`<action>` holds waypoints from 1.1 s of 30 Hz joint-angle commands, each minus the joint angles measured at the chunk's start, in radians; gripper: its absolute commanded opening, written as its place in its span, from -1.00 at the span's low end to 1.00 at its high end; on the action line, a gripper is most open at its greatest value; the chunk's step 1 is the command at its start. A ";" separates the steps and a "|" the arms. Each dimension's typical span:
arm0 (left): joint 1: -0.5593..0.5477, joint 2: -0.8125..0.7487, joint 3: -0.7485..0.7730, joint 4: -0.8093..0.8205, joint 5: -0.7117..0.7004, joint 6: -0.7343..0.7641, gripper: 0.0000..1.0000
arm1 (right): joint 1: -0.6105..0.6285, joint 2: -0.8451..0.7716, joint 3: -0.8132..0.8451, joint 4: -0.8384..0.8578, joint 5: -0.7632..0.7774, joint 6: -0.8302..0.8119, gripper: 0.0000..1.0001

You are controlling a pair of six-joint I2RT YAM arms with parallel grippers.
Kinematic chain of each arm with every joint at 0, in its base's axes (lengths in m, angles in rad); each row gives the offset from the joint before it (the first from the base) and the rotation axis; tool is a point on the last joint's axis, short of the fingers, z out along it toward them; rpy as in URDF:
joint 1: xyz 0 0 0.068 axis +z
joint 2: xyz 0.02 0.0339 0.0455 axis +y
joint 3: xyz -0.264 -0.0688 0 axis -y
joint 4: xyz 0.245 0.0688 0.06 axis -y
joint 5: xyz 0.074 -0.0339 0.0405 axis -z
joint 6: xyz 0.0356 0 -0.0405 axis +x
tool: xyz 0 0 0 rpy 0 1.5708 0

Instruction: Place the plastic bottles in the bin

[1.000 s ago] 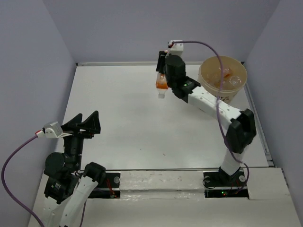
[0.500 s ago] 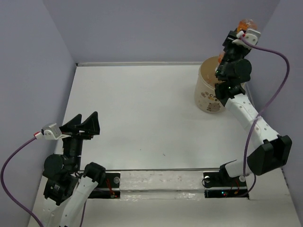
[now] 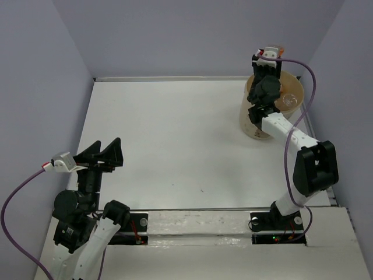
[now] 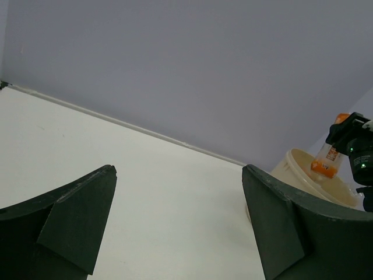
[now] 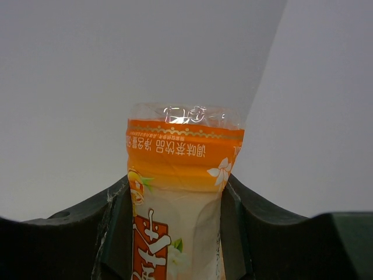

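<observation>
Lilac wall (image 3: 175, 35) behind, right gripper (image 5: 176, 185) clamps the near-upright orange-labelled plastic bottle (image 5: 183, 157) above the round cream paper bin (image 4: 291, 166), over its mouth.

We see soft, even light in all views; shadows faint, soft-edged. In top view table (image 3: 175, 134) bright white, near washout. We note small glare toward 12 o'clock on clear end of orange-label bottle (image 5: 180, 192); label print sharp. Dark fingers (image 4: 70, 227) of left gripper (image 4: 179, 169) at 7 and 5 o'clock slightly soft, little surface detail.
</observation>
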 commanded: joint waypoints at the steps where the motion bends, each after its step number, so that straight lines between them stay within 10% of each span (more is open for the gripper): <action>1: -0.004 0.009 0.009 0.036 -0.003 0.020 0.98 | -0.008 0.026 -0.076 0.186 0.009 0.000 -0.40; 5: -0.003 0.013 0.009 0.037 -0.003 0.019 0.98 | -0.008 0.003 -0.168 0.190 0.004 0.129 -0.31; 11: -0.003 0.027 0.009 0.037 -0.001 0.019 0.98 | -0.008 -0.106 -0.213 0.142 -0.028 0.205 0.61; 16: -0.003 0.033 0.008 0.039 -0.003 0.017 0.98 | -0.008 -0.190 -0.113 -0.153 -0.109 0.290 0.99; 25: 0.006 0.061 0.006 0.042 -0.001 0.023 0.98 | -0.008 -0.431 0.051 -0.708 -0.241 0.682 0.99; 33: 0.006 0.042 -0.002 0.063 0.031 0.022 0.98 | -0.008 -0.761 -0.189 -0.834 -0.747 0.953 0.99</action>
